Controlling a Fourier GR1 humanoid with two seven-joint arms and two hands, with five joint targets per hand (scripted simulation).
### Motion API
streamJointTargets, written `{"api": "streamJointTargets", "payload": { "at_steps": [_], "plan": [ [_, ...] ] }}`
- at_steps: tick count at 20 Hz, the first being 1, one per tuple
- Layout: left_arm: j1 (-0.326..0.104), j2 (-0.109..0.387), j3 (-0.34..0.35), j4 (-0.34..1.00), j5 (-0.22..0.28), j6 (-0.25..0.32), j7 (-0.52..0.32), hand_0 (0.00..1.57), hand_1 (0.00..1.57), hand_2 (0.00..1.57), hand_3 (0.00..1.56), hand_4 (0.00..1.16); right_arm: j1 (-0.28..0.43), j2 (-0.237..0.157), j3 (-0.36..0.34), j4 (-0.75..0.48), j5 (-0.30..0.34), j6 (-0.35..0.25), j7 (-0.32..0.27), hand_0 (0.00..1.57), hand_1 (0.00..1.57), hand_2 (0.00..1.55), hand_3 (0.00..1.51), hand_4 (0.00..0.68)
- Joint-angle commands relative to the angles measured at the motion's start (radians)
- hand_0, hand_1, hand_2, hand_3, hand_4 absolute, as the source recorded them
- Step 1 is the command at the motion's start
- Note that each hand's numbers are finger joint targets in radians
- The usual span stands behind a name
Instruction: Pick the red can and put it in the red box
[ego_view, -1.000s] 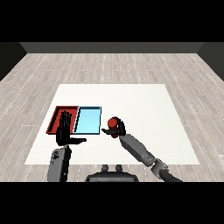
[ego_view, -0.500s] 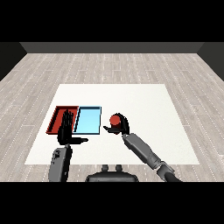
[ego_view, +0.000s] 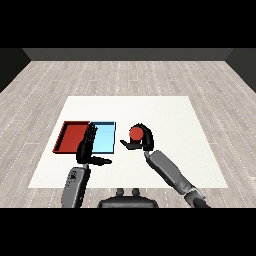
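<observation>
Red can sits clasped in the right hand's curled fingers.

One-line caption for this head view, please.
Right hand holds the red can beside the light blue tray.

White table, light blue tray on it, grey plank floor

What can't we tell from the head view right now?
- Red can: its lower body is hidden by the right hand curled round it; whether it touches the table is unclear.
- Red tray and blue tray: their shared edge is covered by the left hand.
</observation>
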Motion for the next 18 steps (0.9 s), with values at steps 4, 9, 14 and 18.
{"api": "streamJointTargets", "payload": {
  "at_steps": [4, 9, 14, 18],
  "plan": [
    [-0.023, -0.012, -0.088, -0.017, -0.039, 0.061, 0.073, 0.0, 0.0, 0.0, 0.0, 0.0, -0.026, 0.018, -0.097, -0.029, 0.102, 0.068, 0.047, 1.46, 1.46, 1.42, 1.39, 0.633],
    [-0.093, -0.012, -0.165, -0.034, -0.067, 0.144, 0.191, 0.0, 0.0, 0.0, 0.0, 0.0, 0.04, 0.008, -0.127, -0.119, 0.138, 0.105, 0.064, 1.44, 1.44, 1.42, 1.38, 0.634],
    [-0.142, -0.012, -0.266, 0.132, -0.047, 0.248, 0.115, 0.0, 0.0, 0.0, 0.0, 0.0, 0.114, 0.031, -0.139, -0.187, 0.172, 0.143, 0.025, 1.44, 1.44, 1.43, 1.4, 0.632],
    [-0.179, -0.012, -0.234, 0.139, -0.028, 0.209, 0.16, 0.0, 0.0, 0.0, 0.0, 0.0, 0.037, 0.096, -0.188, -0.115, 0.224, 0.177, 0.04, 1.44, 1.44, 1.43, 1.4, 0.616]
  ]
}}
